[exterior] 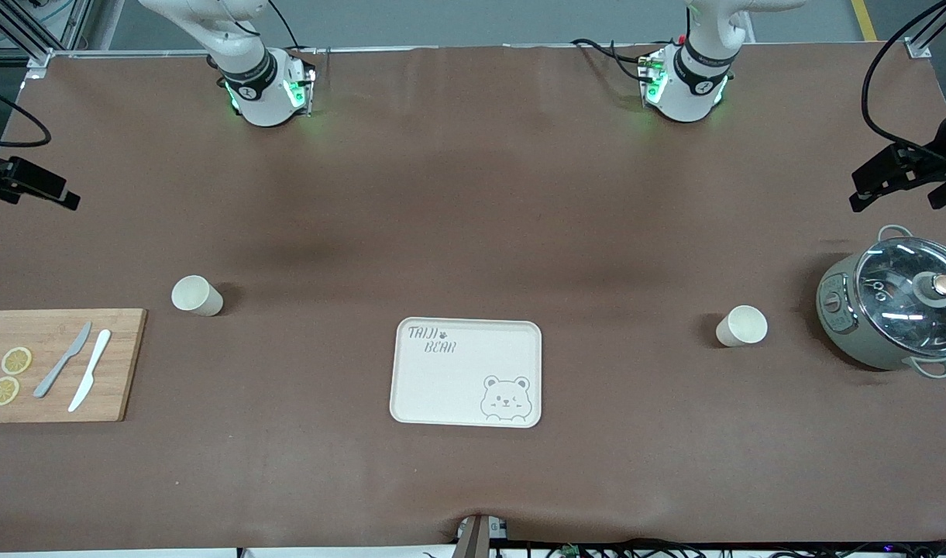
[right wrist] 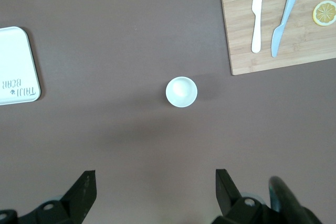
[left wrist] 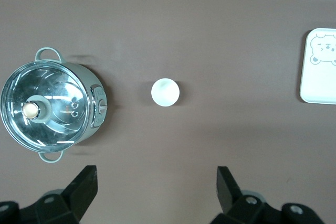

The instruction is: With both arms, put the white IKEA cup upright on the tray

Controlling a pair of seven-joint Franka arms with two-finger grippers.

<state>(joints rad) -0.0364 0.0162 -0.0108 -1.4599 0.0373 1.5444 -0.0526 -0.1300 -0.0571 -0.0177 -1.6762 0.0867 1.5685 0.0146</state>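
Note:
The cream tray [exterior: 466,372] with "TAIJI BEAR" lettering lies in the middle of the table, nearer the front camera; nothing is on it. One white cup [exterior: 197,295] stands upright toward the right arm's end, beside the cutting board. A second white cup [exterior: 741,325] stands upright toward the left arm's end, beside the pot. My left gripper [left wrist: 156,182] is open and empty, high over the table near the second cup [left wrist: 165,92]. My right gripper [right wrist: 155,182] is open and empty, high over the table near the first cup [right wrist: 181,92]. Both grippers show in the front view.
A wooden cutting board [exterior: 116,387] with two knives and two lemon slices lies at the right arm's end. A grey-green pot [exterior: 895,306] with a glass lid stands at the left arm's end. Tray corners show in the left wrist view [left wrist: 317,72] and the right wrist view [right wrist: 16,66].

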